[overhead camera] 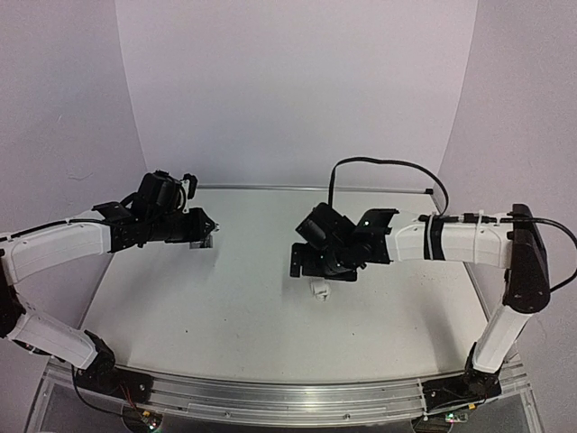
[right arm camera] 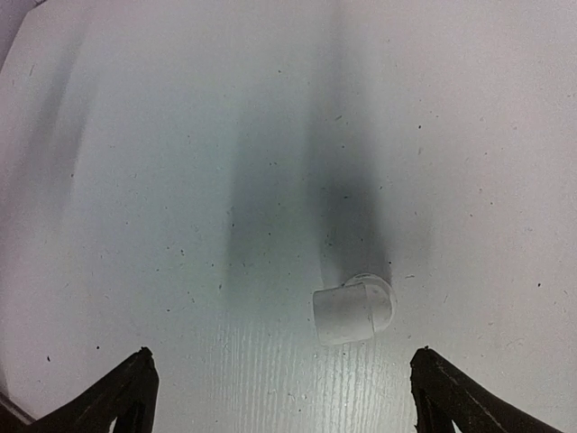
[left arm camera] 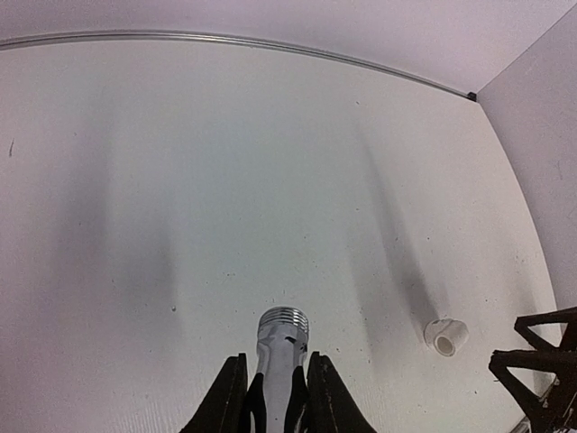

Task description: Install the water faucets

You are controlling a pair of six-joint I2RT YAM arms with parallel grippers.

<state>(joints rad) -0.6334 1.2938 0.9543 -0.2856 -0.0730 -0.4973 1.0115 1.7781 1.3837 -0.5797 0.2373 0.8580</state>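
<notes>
Left hand (left arm camera: 278, 368) clamps the faucet (left arm camera: 283, 332) above the speckled white table (left arm camera: 180, 180) — right hand (right arm camera: 281, 359) gaping — lilac walls (overhead camera: 288, 90) behind.

Little silver faucet (left arm camera: 281, 354) pinched in the left gripper (left arm camera: 276, 361)

It's a shiny metal tap sitting snug between the gripper's two black fingers, which press on it from both sides. It lies lengthwise along them, with its round ribbed, threaded-looking end poking out just past the fingertips and pointing straight away from the gripper. The body is smooth and tapers a bit, with a small dark slot or mark on the top side. The back half is tucked down between the fingers, so I can't make out the spout or lever.
</notes>
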